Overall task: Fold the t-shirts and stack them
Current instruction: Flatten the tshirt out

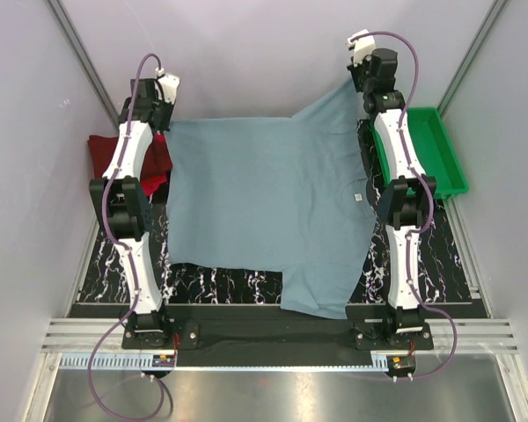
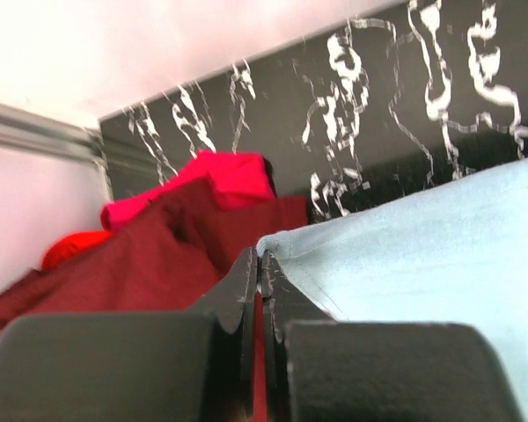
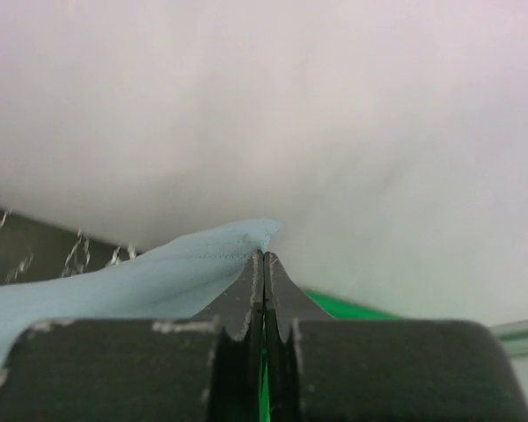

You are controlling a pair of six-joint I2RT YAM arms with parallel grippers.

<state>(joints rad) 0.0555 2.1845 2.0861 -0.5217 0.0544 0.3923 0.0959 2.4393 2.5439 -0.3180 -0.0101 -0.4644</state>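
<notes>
Grey-blue soft cloth t-shirt spread across frame centre, far corners pinched in fully closed left gripper upper left and right gripper upper right, probably to stretch flat for folding; dark maroon folded shirt and bright red folded shirt at left edge.

Plain dusty grey-blue t-shirt; dark maroon t-shirt; bright red t-shirt; green tray; bench black, white marbled veining.

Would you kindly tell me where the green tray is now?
In the top view, the green tray sits far right, just right of the right arm, near the raised corner of the grey-blue t-shirt.
</notes>
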